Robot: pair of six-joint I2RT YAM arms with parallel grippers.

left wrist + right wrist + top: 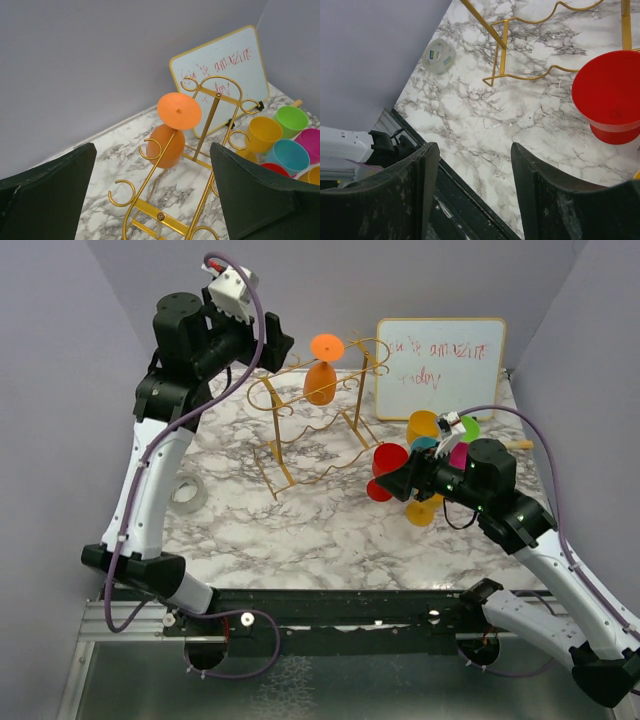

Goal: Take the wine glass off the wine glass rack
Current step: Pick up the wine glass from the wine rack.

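An orange wine glass [321,382] hangs upside down, foot up, on the gold wire wine glass rack [285,455] at the back middle of the marble table. My left gripper [276,344] is open and empty, held high just left of the glass at the rack's top. In the left wrist view the glass [166,144] hangs between the rack's rails [159,216], ahead of the open gripper [152,192]. My right gripper [386,484] is open and empty, well above the table on the right. In the right wrist view it [475,185] hangs over the marble table top.
A whiteboard [441,366] with red writing leans at the back right. Several coloured plastic wine glasses [425,427] stand in front of it, with a red one [388,462] nearest the right gripper, also seen from the right wrist [607,95]. A tape roll [188,496] lies left.
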